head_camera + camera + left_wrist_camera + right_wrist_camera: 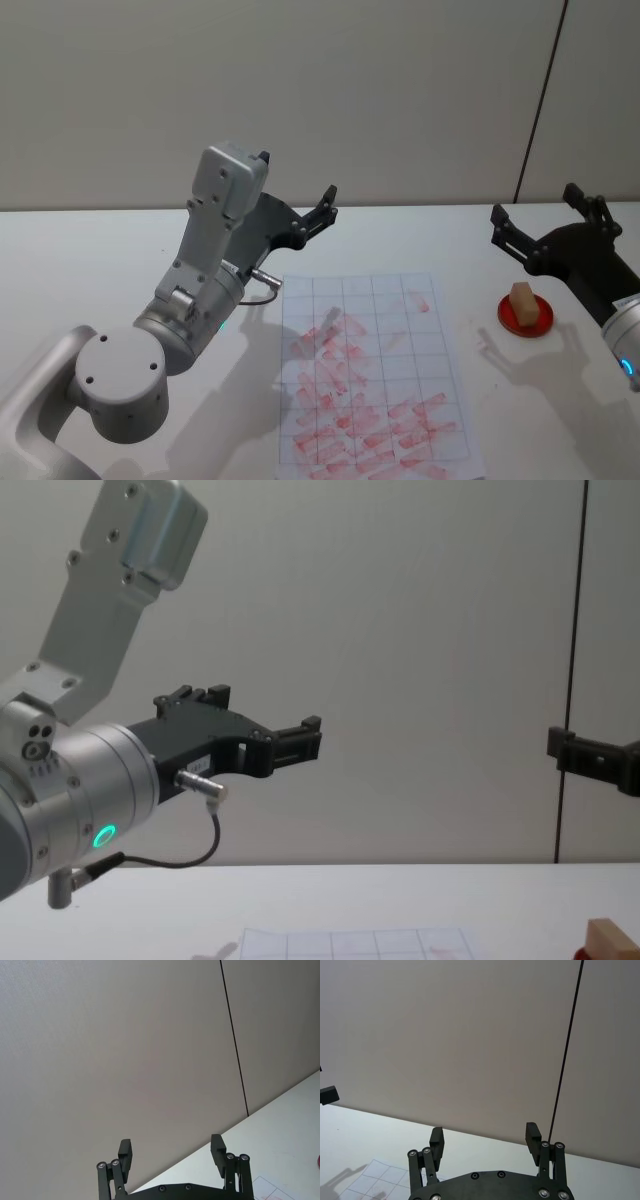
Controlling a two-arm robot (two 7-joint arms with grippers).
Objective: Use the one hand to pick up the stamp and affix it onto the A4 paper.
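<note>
The stamp (521, 299), a small tan wooden block, stands on a flat red round disc (528, 316) at the right of the table; its top also peeks in at the chest view's lower right corner (612, 938). The A4 paper (370, 380) lies in the middle, with a grey grid and many pink-red marks. My right gripper (535, 205) hangs open in the air just above and behind the stamp, pointing at the wall, nothing between its fingers (436, 1136). My left gripper (297, 182) is raised and open (170, 1152) over the paper's far left corner.
The white table (100, 260) runs back to a plain grey wall with a dark vertical seam (540, 100). The left arm's silver elbow (120, 375) bulks over the table's near left. The right gripper's shadow (482, 343) lies between paper and disc.
</note>
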